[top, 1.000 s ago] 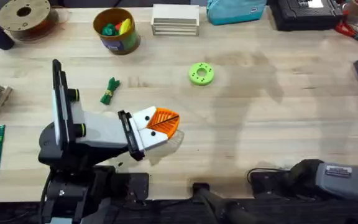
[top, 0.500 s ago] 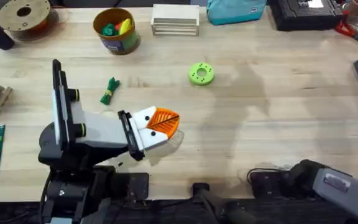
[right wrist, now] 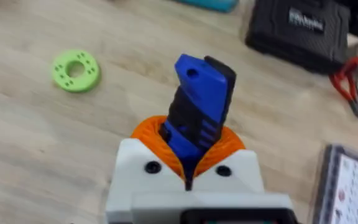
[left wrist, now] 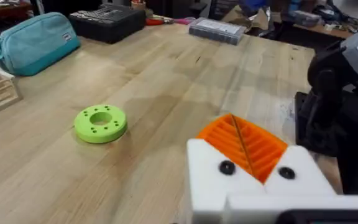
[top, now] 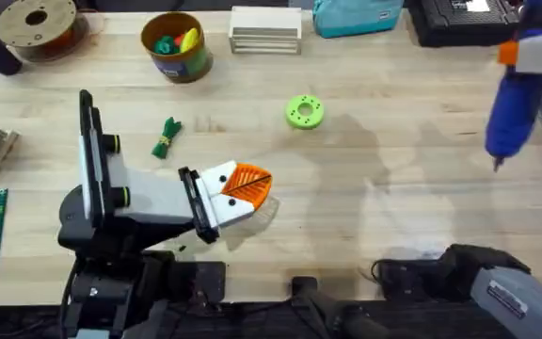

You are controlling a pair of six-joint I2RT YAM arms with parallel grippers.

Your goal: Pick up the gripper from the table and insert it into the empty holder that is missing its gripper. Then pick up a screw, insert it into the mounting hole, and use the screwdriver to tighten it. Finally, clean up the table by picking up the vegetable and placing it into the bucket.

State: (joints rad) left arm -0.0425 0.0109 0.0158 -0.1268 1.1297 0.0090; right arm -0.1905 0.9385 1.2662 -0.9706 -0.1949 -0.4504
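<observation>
A: Where is the screwdriver (top: 513, 108)?
B: Off the desk (top: 393, 179), high at the far right. The right gripper (right wrist: 188, 163) is clamped on its blue body, dark tip pointing down toward the wood.
A: And the left gripper (top: 249, 186)?
B: Low over the near middle of the desk, its orange pads (left wrist: 244, 144) pressed together with nothing between them.
A: The vegetable (top: 166, 137)?
B: Lying on the desk just beyond the left arm, well short of the bucket (top: 178, 47) at the far edge, which holds green and yellow toy pieces.
A: Anything else close by?
B: A lime-green disc (top: 304, 111) lies flat beyond the left gripper.
</observation>
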